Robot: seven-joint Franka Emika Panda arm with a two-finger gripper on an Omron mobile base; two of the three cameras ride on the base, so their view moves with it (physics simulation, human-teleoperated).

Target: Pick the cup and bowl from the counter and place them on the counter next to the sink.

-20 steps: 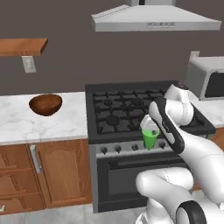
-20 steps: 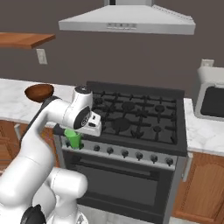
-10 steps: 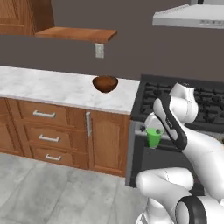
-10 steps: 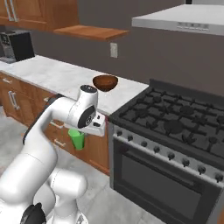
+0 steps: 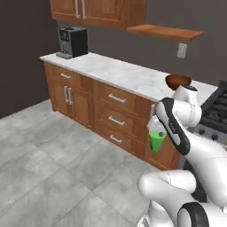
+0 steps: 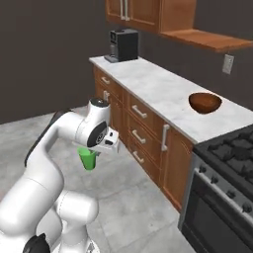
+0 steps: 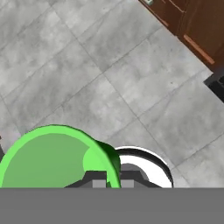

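A kitchen with a grey tiled floor [image 7: 109,65] spreads below me, and a long white marble counter [image 5: 119,73] runs over brown wooden cabinets [image 5: 111,115] with silver bar handles. My end effector [image 5: 156,132] hangs out over the floor, in front of the cabinet fronts and lower than the counter top. It is closed on the cup [image 5: 157,140], a small bright green tumbler that hangs upright beneath it; from the right base camera the cup [image 6: 88,158] shows just under my white wrist. Looking along my fingers, the cup's [image 7: 52,157] green rim sits right against the fingertips [image 7: 97,178], with floor tiles beyond it.

The bowl [image 6: 204,102], round and dark brown, rests on the counter [image 6: 163,94] above and beyond my end effector, near the end of the marble that meets the black stove [image 6: 230,168]. It stands well apart from the cup. At the far end of the counter, away from my end effector, a black coffee machine [image 5: 72,41] stands under the upper wall cabinets [image 5: 97,9]. A wooden shelf [image 5: 165,32] juts from the dark wall above the bowl's end of the counter, with a pale wall socket [image 5: 181,50] under it.
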